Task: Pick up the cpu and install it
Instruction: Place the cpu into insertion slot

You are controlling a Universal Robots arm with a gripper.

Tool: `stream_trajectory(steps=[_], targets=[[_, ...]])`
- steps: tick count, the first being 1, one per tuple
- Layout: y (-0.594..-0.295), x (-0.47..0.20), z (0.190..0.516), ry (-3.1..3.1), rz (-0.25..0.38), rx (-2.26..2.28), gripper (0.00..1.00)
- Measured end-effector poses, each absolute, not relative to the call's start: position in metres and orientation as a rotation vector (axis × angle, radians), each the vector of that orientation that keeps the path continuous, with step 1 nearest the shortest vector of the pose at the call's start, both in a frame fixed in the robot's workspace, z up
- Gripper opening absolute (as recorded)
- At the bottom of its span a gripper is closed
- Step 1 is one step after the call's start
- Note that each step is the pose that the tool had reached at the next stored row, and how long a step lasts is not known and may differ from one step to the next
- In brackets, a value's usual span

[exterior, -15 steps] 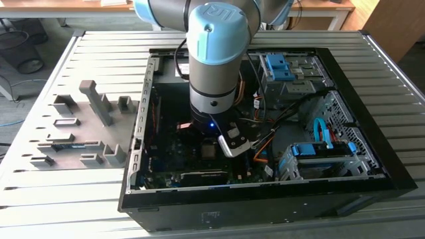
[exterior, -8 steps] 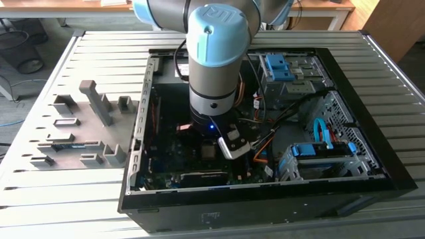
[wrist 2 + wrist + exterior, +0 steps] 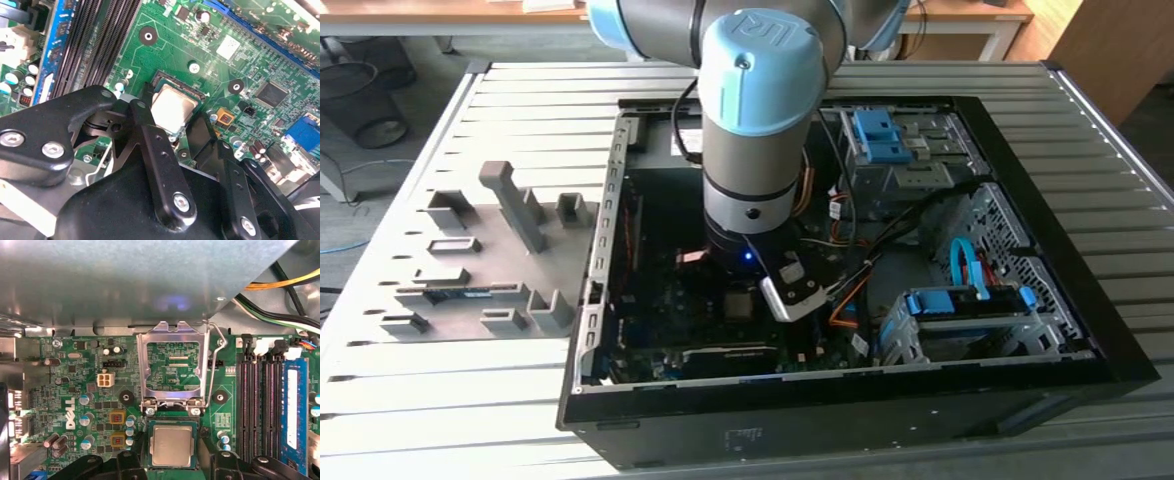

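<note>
Arm (image 3: pixel 750 150): grey cylindrical tube; light-blue rounded joint caps (image 3: pixel 761 75) with embossed mark; small blue light (image 3: pixel 747 258) at wrist; white bracket (image 3: pixel 794 292); gripper (image 3: pixel 174 112): black bars and plates; silver screws (image 3: pixel 181 202).

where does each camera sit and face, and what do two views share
exterior view: off the arm, high, looking down into the open black computer case; the grey-and-blue arm shows.
first wrist view: on the arm, facing the green motherboard and small silver square cpu; the black gripper shows.
second wrist view: on the arm, slanted across the same board; the gripper shows.
shared: both wrist views show the cpu in its socket.
</note>
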State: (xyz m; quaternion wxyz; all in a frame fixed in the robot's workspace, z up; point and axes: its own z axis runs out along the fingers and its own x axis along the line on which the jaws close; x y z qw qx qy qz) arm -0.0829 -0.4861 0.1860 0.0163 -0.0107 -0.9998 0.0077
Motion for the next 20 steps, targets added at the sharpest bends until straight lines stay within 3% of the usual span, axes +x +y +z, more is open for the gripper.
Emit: stream_trajectory(steps=[20], targets=[[-0.4860, -0.0795, 0.1960, -3.109, 0.035, -0.015, 0.53]])
